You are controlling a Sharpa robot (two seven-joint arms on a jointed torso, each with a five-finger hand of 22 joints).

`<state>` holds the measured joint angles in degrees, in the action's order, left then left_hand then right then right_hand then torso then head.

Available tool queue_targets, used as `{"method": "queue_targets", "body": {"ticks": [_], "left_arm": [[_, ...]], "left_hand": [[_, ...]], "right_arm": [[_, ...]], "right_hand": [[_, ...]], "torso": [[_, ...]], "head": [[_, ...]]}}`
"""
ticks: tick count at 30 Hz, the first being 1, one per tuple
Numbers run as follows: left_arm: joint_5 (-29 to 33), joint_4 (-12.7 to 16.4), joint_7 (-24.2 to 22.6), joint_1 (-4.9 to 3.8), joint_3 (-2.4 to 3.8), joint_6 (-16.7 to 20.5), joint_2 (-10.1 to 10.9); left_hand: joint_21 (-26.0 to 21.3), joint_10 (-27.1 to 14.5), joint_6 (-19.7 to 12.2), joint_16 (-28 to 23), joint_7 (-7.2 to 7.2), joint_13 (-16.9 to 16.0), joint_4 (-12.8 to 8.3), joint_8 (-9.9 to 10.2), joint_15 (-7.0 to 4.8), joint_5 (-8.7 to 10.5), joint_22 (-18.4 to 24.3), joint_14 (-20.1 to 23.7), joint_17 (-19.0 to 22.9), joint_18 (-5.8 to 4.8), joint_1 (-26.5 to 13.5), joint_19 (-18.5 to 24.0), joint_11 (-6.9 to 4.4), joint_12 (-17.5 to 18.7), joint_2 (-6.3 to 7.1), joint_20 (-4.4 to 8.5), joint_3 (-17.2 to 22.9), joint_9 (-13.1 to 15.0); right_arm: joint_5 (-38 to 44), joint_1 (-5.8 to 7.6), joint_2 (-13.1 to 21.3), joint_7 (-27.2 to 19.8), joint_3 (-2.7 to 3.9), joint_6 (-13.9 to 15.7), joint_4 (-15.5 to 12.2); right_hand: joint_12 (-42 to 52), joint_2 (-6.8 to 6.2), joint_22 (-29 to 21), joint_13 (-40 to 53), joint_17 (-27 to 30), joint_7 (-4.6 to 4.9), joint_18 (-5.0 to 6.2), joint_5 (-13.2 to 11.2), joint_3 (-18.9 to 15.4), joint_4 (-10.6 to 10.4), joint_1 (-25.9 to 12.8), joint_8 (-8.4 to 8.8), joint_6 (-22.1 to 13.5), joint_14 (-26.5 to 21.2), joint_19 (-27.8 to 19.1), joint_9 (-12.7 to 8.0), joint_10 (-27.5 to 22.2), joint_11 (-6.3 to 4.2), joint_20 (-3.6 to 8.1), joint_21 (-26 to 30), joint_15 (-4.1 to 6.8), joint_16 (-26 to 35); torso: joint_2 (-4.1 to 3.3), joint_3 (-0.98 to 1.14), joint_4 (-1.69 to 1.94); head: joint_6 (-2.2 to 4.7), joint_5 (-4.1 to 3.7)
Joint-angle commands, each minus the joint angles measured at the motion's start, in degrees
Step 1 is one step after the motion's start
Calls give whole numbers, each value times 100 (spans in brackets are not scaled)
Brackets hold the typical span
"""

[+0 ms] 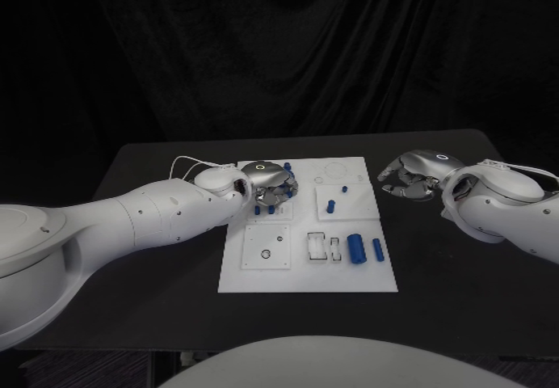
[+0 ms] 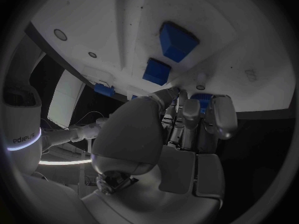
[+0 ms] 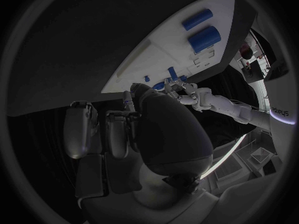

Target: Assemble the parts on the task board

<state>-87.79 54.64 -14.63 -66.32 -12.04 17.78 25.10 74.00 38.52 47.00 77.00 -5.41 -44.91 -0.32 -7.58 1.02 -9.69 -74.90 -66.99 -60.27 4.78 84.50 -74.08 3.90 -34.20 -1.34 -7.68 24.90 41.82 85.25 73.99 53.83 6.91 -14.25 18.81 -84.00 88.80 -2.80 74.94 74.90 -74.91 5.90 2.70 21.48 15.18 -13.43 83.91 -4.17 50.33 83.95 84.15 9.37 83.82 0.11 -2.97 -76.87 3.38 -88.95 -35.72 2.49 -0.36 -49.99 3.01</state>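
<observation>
The white task board [image 1: 305, 271] lies in the middle of the table. My left hand [image 1: 271, 183] hovers over its far left section, fingers pointing down. Just in front of it stand two small blue parts [image 1: 266, 211], seen close as blue blocks [image 2: 177, 40] in the left wrist view. Another blue piece [image 2: 202, 100] shows among the left fingertips [image 2: 190, 109]; whether it is gripped I cannot tell. More blue parts [image 1: 331, 204] sit mid-board, and two blue cylinders [image 1: 367, 249] lie at the near right. My right hand [image 1: 408, 176] hangs beside the board's far right edge, fingers loosely bent, holding nothing.
A small blue peg [image 1: 287, 167] stands near the board's far edge by the left hand. Rectangular slots [image 1: 317, 246] and a square plate with a hole [image 1: 266, 247] occupy the near part of the board. Black table [image 1: 466, 275] surrounds the board on all sides.
</observation>
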Motion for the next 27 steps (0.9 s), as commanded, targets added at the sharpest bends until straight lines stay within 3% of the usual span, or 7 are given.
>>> {"method": "queue_targets", "body": {"ticks": [1,10,12,20,27], "left_arm": [[-21,51,-155,30,-7,224,44],[-21,370,-228,21,-6,715,367],[-20,500,-219,-11,-6,789,477],[-20,1201,-73,-289,-7,650,1101],[-20,1547,21,-364,-9,508,1469]], "left_hand": [[97,116,108,1,-22,-21,-36,-61,-34,-36,-958,-22,41,-55,27,-112,-47,-51,-40,15,-43,37],[214,303,280,-24,-59,-5,-61,-123,-63,-38,-999,-93,67,-87,16,-233,-56,-51,18,51,-113,61],[215,313,297,-36,-64,16,-59,-126,-61,-31,-998,-94,85,-87,12,-237,-51,-25,30,55,-113,61],[51,376,321,-248,-103,286,-16,-35,-23,52,-940,29,379,-48,-24,-114,-2,288,96,78,-12,-14],[14,421,351,-288,-104,338,-13,-31,-20,44,-929,56,420,-40,-21,-84,-1,332,100,79,9,-23]], "right_arm": [[12,-12,-4,74,4,-34,-3],[12,-12,11,69,4,-43,-2],[12,-12,13,69,4,-45,-1],[-30,-12,9,76,4,-52,15],[-45,-12,-8,68,4,-58,29]], "right_hand": [[-23,-7,1086,1332,-1424,-4,43,34,39,3,-30,24,39,568,12,-7,426,23,-9,29,-14,37],[-23,-8,1085,1332,-1421,-4,44,31,45,8,-26,23,41,567,10,-8,426,23,-9,35,-14,41],[-23,-8,1085,1332,-1421,-4,44,31,45,8,-26,23,41,567,10,-8,426,23,-9,35,-14,41],[-23,-10,1085,1333,-1423,-3,44,26,48,13,-23,24,42,567,11,-9,427,24,-9,34,-13,39],[-25,-11,1083,1330,-1420,-2,46,24,51,17,-20,24,43,566,8,-10,424,24,-9,41,-14,43]], "torso": [[1,2,0],[9,2,17],[11,3,18],[14,2,35],[21,17,23]], "head": [[-1,4],[-1,-1],[-1,7],[-1,-7],[-1,32]]}}
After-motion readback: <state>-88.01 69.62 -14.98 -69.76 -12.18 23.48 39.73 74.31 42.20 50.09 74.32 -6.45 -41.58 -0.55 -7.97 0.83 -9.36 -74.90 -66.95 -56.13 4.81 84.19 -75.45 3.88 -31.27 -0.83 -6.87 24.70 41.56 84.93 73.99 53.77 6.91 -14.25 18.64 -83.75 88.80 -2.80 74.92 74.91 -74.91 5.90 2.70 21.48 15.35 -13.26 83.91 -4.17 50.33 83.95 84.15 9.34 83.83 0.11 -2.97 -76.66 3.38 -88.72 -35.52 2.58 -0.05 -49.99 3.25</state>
